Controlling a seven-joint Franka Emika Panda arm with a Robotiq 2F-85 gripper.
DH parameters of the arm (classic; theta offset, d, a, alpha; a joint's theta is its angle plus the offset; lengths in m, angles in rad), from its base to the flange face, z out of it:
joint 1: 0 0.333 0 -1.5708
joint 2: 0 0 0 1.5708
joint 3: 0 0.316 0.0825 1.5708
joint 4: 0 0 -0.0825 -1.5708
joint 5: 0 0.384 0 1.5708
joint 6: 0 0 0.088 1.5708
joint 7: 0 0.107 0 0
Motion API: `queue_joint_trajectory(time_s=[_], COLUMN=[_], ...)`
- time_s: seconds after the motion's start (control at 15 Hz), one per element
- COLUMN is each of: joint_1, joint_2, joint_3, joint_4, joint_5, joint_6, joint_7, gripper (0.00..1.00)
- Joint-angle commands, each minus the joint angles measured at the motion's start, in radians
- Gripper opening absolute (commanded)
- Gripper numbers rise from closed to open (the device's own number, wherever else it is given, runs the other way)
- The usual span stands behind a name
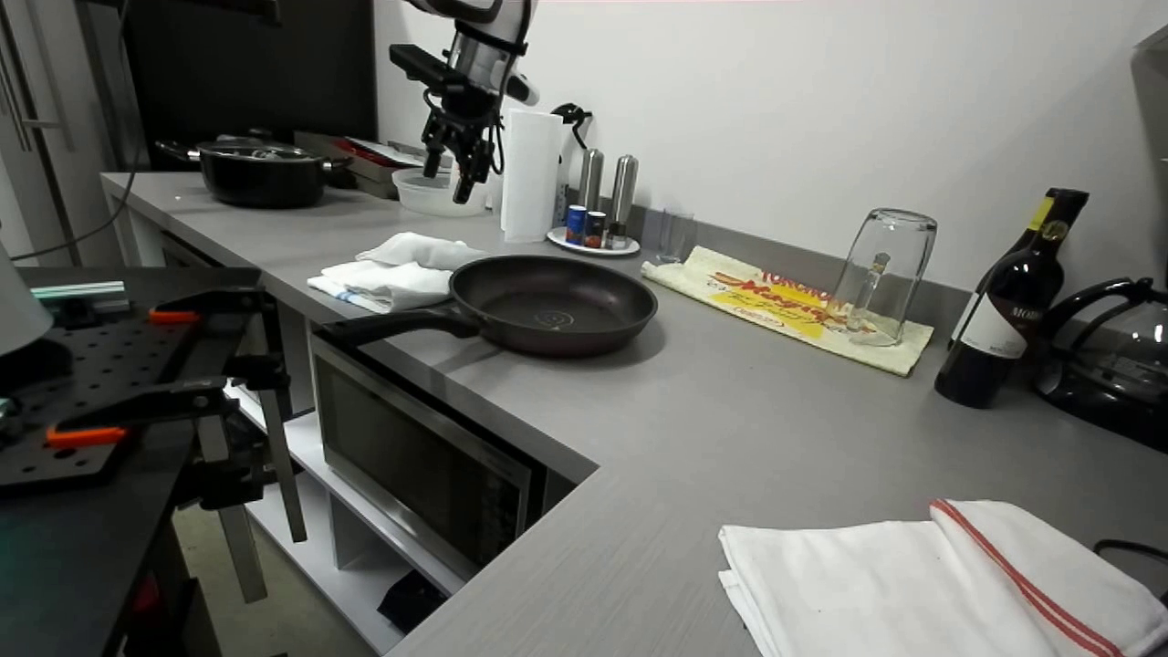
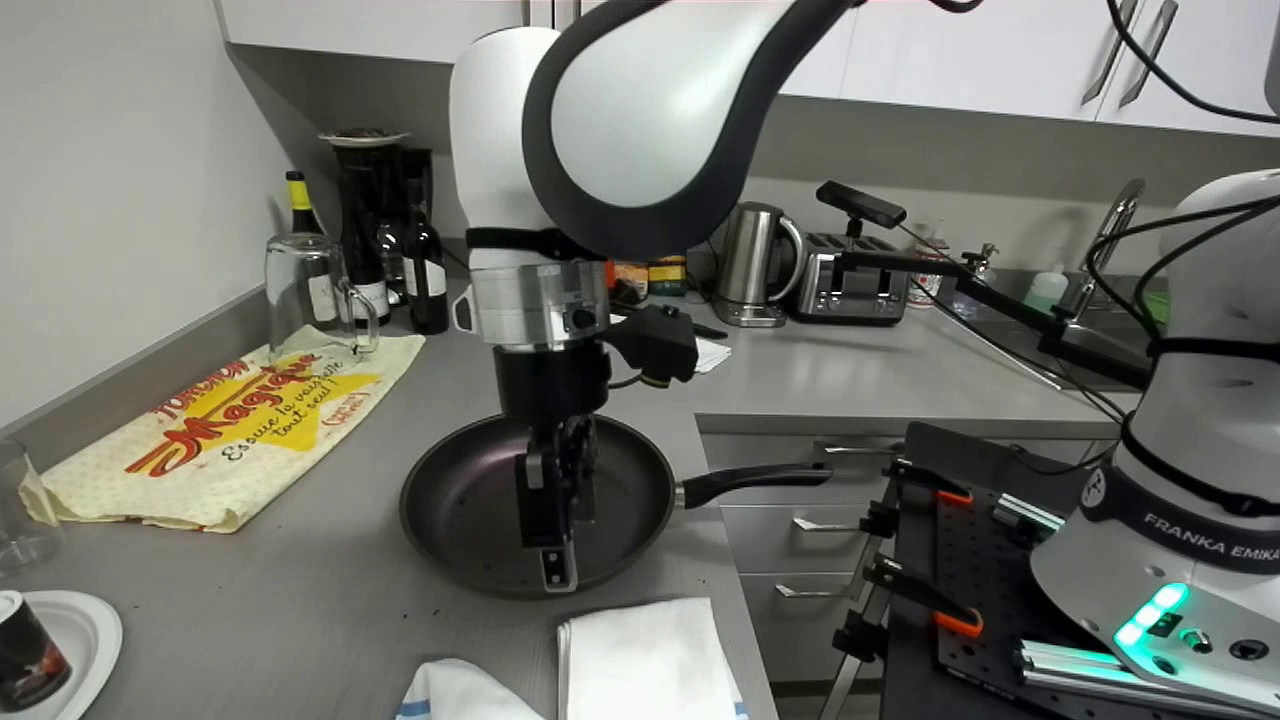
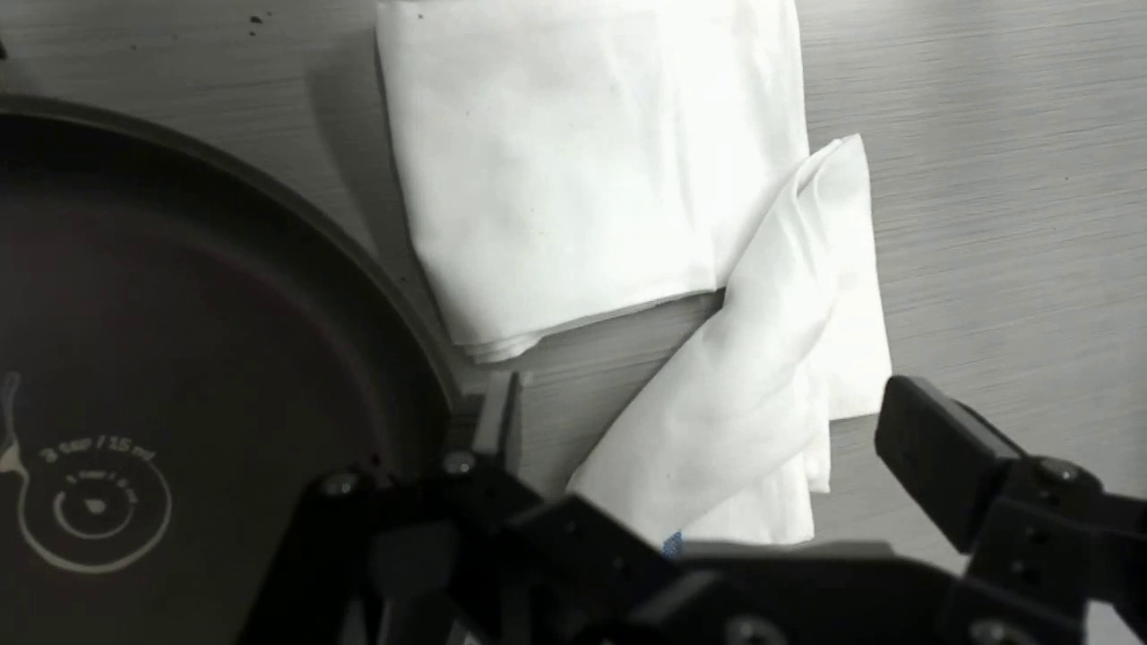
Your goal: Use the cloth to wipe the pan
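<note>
While the hand (image 3: 702,408) hovers, jaws apart, the white cloth (image 3: 663,242) lies below.

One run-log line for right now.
gripper: open, empty, above counter | blue-striped cloth: on counter, beside pan | wipe: not underway

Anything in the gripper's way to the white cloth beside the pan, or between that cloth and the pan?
Nothing visible between the open gripper and the white cloth below; toward the pan, only its rim may need clearing.

In the wrist view, the folded cloth (image 3: 582,170) looks bright, softly shadowed — the gripper (image 3: 701,408) dark and blurred.
</note>
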Motion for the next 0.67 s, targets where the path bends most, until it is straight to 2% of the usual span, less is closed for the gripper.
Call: queue_joint_trajectory(time_s=[0.0, 0.33, 0.6], joint_1=[0.028, 0.059, 0.079], joint_2=[-0.009, 0.057, 0.124], joint_3=[0.015, -0.004, -0.02], joint_4=[-0.058, -0.068, -0.039], joint_5=[-0.046, -0.123, -0.156], joint_6=[0.118, 0.3, 0.328], joint_7=[0.052, 0.156, 0.233], gripper=[1.0, 1.0, 1.0])
